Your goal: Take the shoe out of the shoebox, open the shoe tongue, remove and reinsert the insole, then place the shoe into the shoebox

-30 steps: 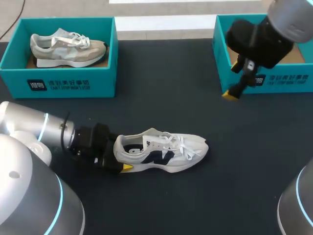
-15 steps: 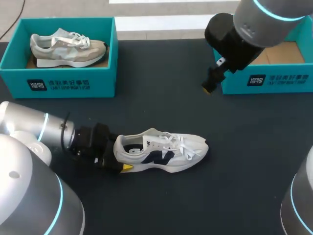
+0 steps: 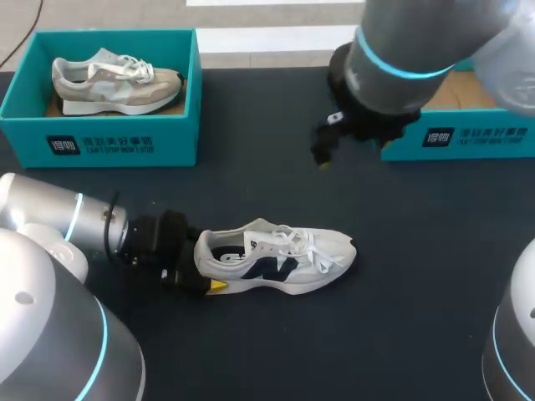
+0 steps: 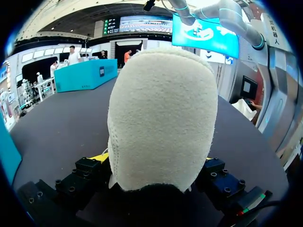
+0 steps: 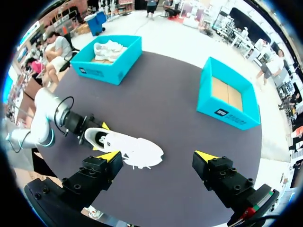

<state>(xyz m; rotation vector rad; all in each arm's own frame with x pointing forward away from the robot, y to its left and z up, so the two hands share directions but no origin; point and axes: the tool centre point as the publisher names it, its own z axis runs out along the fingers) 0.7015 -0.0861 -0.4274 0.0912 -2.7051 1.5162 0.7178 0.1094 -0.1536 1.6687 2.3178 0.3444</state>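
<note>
So the white shoe is out of its box and sits upright on its sole on the dark table. The left gripper is clamped on its heel. From the left wrist view the fuzzy heel collar sits right between the two fingers and pretty much blocks everything ahead of them, with a finger pressed in on each side. In the head view one yellow tip pokes out just under the heel on the near side. The toe points straight away from that gripper.

The right gripper is turning and moving over towards the shoe: fingers spread wide, nothing between them, hanging well above the table. Looking down along it, the shoe is below, off toward one finger rather than centred between the two. The left arm shows there too, reaching in to the heel.

The empty shoebox is ahead of the right gripper and well apart from the shoe, with bare cardboard showing inside. A second shoebox is further out on the other side, beyond the left gripper. A grey shoe lies inside that one.
</note>
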